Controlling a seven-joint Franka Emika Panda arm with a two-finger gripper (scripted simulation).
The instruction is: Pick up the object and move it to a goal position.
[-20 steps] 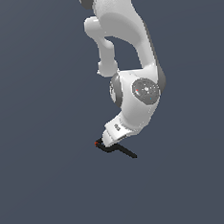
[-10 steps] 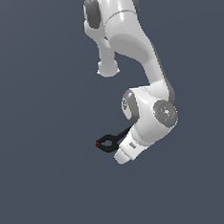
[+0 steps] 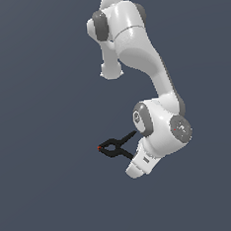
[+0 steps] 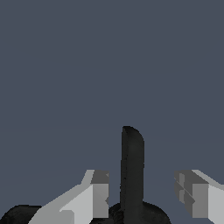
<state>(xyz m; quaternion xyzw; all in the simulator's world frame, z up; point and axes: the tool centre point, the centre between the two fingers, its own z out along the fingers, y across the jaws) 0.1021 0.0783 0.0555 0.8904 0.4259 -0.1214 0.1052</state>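
Black and thin, the X-shaped spring clamp (image 3: 115, 147) shows splayed handles, looped jaws and a tiny red tip pointing toward the exterior view's left. It sits just beside the glossy white arm's (image 3: 142, 60) wrist. In the wrist view one dark handle stands between the blocky grey-white fingers (image 4: 98, 192) of the gripper (image 4: 144, 192), which are spread apart (whether either touches it, I cannot tell). Compared with half a second ago, the arm has moved down and to the right, while the clamp lies where it was.
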